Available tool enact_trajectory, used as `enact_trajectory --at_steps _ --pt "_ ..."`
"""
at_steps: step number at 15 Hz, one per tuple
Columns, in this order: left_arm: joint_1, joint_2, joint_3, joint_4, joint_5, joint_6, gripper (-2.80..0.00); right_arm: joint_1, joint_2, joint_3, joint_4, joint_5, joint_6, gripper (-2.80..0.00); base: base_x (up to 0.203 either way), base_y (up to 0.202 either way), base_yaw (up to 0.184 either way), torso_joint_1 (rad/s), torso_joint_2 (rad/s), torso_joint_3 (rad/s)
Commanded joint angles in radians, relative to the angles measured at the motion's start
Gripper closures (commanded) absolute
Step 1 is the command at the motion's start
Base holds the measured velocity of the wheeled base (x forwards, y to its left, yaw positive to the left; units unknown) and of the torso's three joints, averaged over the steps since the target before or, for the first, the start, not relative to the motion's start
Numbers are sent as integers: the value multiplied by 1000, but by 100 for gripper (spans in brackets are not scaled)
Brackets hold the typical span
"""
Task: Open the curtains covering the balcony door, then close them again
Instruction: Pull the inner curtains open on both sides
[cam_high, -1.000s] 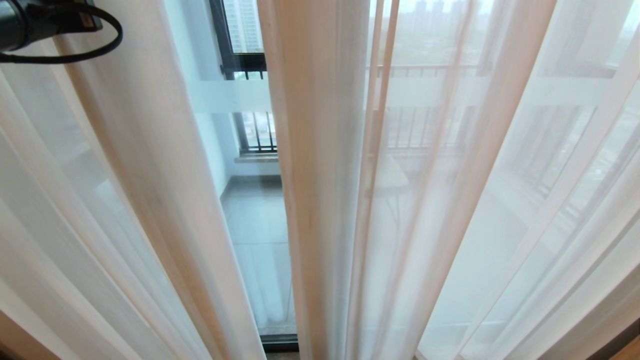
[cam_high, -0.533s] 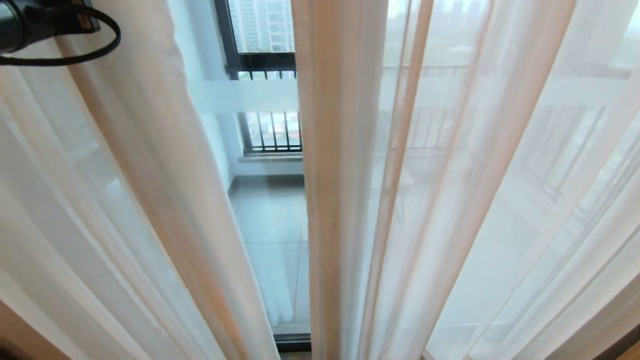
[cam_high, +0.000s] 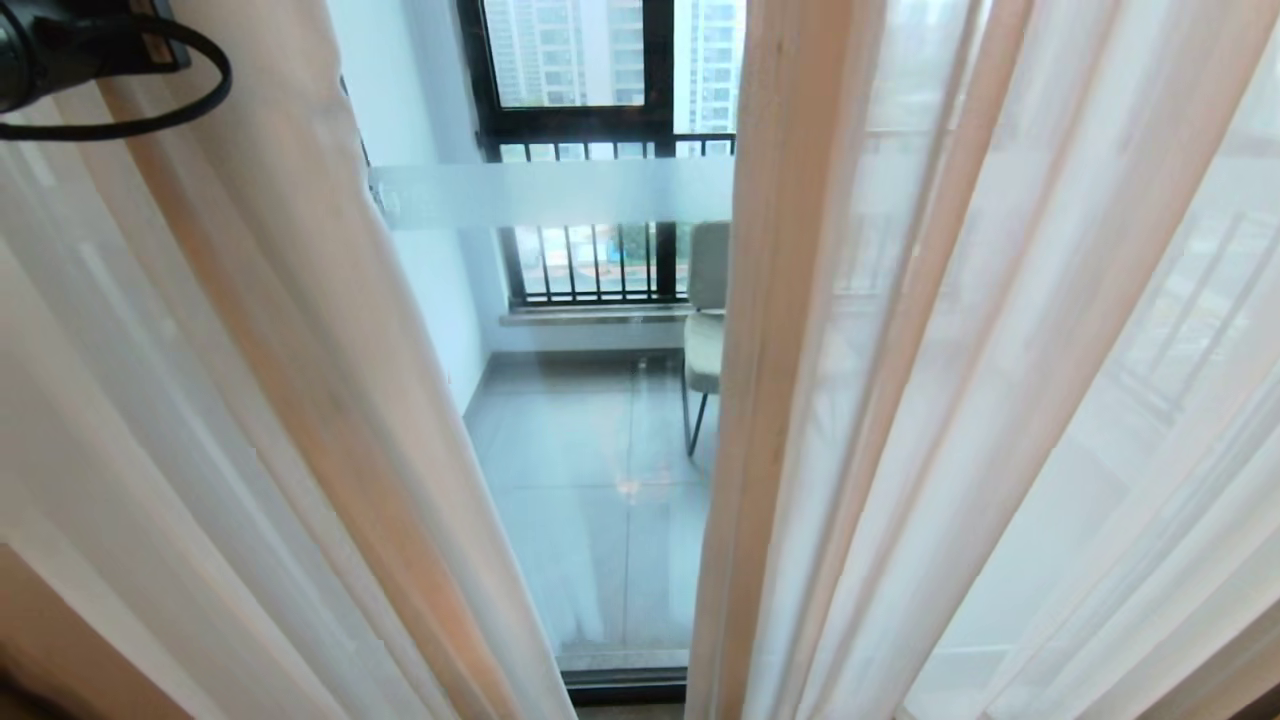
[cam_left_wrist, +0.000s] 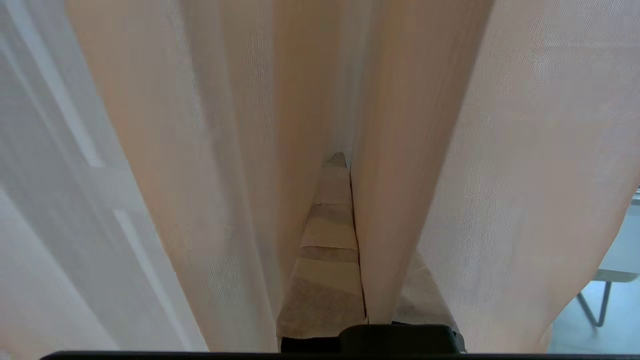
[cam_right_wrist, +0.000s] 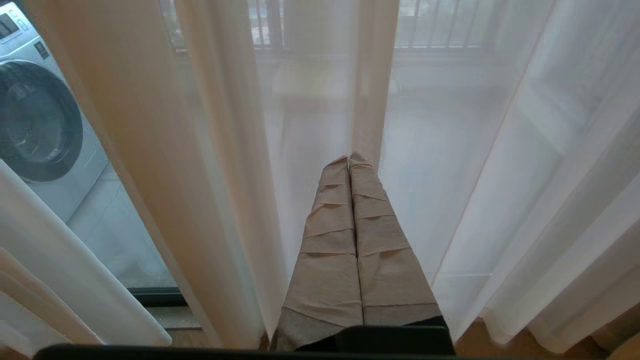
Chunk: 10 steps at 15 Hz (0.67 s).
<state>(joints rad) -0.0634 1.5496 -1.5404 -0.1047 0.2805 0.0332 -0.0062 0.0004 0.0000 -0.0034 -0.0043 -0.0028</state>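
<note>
Curtains (cam_high: 950, 380): white sheers fill nearly the whole head view, hanging in long folds; they are parted in the middle into a left panel (cam_high: 250, 420) and a right panel, so the opening step looks under way and not finished.
Door (cam_high: 560, 195): its glass shows through the gap between the panels, crossed by a frosted white band; the dark bottom rail (cam_high: 625, 685) lies at the foot of the gap.
Balcony: beyond the glass, a grey tiled floor (cam_high: 580, 470), a black-barred railing window (cam_high: 590, 265) and part of a chair (cam_high: 705, 330), half hidden by the right panel's edge.
Washer (cam_right_wrist: 35, 130): seen only from the right wrist, behind the glass beside a fold.
Left gripper (cam_left_wrist: 345, 210): tape-wrapped fingers clamped on a fold of the left panel, cloth bunched to both sides; such a pinch would let the arm drag the panel aside.
Right gripper (cam_right_wrist: 350, 165): fingers pressed together, tips touching the sheer; whether any cloth is caught between them cannot be told.
Cable (cam_high: 150, 100): a black loop at the head view's upper left corner, on the left arm.
</note>
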Motion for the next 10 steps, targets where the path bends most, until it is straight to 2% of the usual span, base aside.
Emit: enact_trajectory --at_steps 1,10 --pt "2 -3 2 1 9 1 0 0 0 0 0 0 0 0 0 187 -2 2 -1 1" --pt "20 -43 57 2 12 1 0 0 0 0 0 0 0 0 0 188 1 1 2 2"
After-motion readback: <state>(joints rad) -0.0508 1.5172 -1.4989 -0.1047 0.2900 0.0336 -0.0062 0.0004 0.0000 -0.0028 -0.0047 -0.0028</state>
